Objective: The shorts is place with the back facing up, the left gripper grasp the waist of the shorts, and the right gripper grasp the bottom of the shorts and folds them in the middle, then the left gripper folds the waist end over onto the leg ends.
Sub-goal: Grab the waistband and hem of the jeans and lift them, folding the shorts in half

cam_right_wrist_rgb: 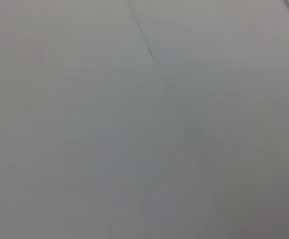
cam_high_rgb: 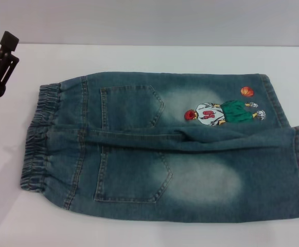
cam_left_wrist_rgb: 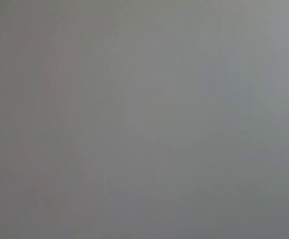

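Observation:
The shorts [cam_high_rgb: 159,149] lie flat on the white table, back side up, with both patch pockets showing. The waist of the shorts [cam_high_rgb: 42,136], a crinkled elastic band, is at the left end. The bottom of the shorts [cam_high_rgb: 293,149] is at the right end, and the far leg carries the cartoon player [cam_high_rgb: 218,113] and an orange ball [cam_high_rgb: 247,91]. My left gripper [cam_high_rgb: 10,51] hangs open above the table's far left, apart from the waist and holding nothing. The right gripper is out of view. Both wrist views show only a plain pale surface.
The white table [cam_high_rgb: 149,234] runs around the shorts, with bare strips along the front edge and behind the shorts. A pale wall [cam_high_rgb: 149,20] stands at the back. The near leg end reaches the right edge of the head view.

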Controlling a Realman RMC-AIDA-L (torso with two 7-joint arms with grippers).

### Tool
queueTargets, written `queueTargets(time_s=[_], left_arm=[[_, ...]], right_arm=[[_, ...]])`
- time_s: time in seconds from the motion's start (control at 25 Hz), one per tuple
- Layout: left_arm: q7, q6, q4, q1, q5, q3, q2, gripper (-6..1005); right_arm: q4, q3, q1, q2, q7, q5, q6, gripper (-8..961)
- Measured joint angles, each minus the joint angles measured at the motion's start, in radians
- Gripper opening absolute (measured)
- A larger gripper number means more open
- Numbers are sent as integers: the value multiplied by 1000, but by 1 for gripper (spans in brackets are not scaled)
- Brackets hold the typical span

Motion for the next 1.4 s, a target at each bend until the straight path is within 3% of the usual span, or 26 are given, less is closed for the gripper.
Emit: queueTargets(time_s=[0.88, 1.08, 1.4], left_arm=[[-7, 0, 0, 0, 0, 0, 0, 829], [-81, -16, 3, -5, 0, 11, 6, 829], [-264, -127, 95, -20, 1, 107, 24, 829]], right_arm=[[0, 1, 0, 0, 0, 0, 1, 567], [0, 1, -1, 0, 0, 0, 2, 567], [2, 0, 0, 0, 0, 0, 14, 567]])
